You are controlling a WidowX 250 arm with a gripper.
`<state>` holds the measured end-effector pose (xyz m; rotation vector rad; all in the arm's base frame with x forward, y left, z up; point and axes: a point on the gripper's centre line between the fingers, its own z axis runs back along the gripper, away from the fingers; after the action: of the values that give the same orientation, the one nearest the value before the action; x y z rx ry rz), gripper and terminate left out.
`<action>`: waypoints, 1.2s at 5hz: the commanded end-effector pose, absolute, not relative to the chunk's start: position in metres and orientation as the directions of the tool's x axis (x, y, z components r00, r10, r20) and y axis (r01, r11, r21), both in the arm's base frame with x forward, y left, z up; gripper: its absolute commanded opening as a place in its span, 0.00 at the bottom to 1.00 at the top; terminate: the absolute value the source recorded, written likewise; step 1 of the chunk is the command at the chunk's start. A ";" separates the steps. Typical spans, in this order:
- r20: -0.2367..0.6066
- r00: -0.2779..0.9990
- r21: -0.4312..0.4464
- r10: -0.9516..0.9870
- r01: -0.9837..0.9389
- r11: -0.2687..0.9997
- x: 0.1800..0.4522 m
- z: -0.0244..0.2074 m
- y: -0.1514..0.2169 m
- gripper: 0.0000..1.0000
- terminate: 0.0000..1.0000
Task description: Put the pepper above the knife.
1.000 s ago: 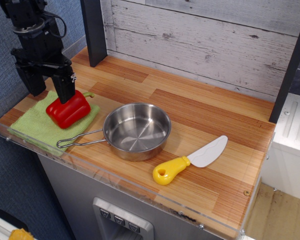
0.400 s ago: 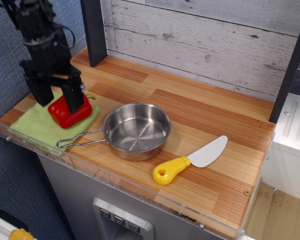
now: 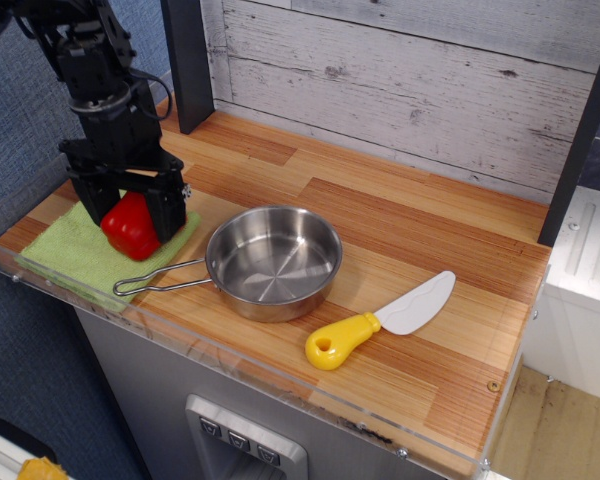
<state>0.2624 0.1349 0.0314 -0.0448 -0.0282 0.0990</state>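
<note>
Red pepper at far left of wood-grain counter, sitting on green cloth, pinched between the two black fingers of gripper. Jaws straddling pepper top, one finger on its right flank, other on left, both in contact as far as visible; stem hidden behind gripper. Black arm coming down from upper left. Steel pan just right of cloth, wire handle pointing left toward cloth's front edge, apart from pepper. Knife well right of pepper, near front edge: yellow handle with hole at lower left, white curved blade angled up-right, lying flat, not touching pan. Counter patch behind knife bare wood. Whitewashed plank wall at back, dark post at each side. Clear acrylic lip along front edge. No readable labels, brands or writing anywhere.
</note>
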 end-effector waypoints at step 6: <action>0.251 0.945 -0.006 0.208 -0.213 0.977 0.311 0.132 0.031 0.00 0.00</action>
<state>0.3107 0.0276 0.1142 0.0156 -0.2004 0.2074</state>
